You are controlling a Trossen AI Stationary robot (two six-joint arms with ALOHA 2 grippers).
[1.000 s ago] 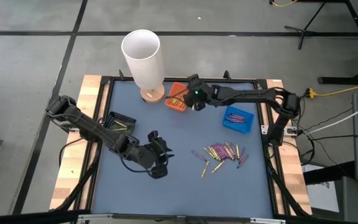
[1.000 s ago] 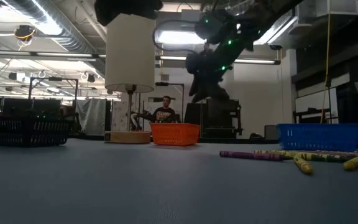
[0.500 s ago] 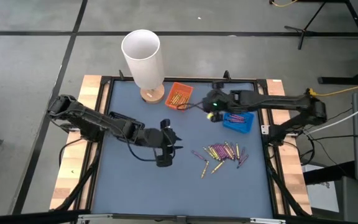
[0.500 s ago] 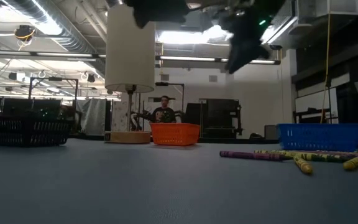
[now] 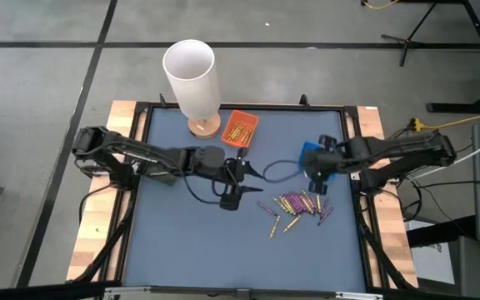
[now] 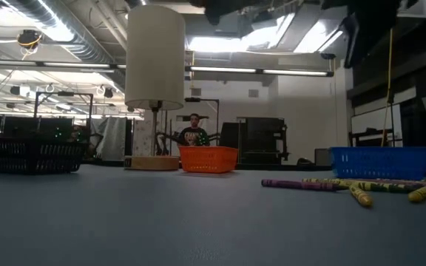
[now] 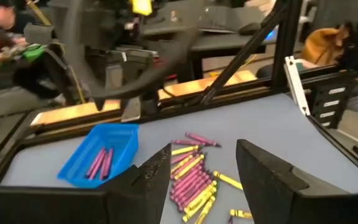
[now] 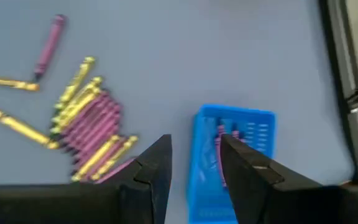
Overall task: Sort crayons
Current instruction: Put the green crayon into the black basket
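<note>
Left gripper [image 5: 238, 185] hovering mid-table, fingers standing apart, gripping nothing, facing crayons [image 5: 298, 206]. Crayons lying loose right of centre, near side of blue tray [image 5: 330, 167]. Right gripper [image 5: 317, 180] hanging over blue tray, fingers parted, nothing between them. Orange tray [image 5: 242, 129] sitting at far edge beside lamp [image 5: 193, 82]. Black tray [image 6: 29, 156] lying at left edge. Open mat [image 5: 190, 242] stretching near left.
</note>
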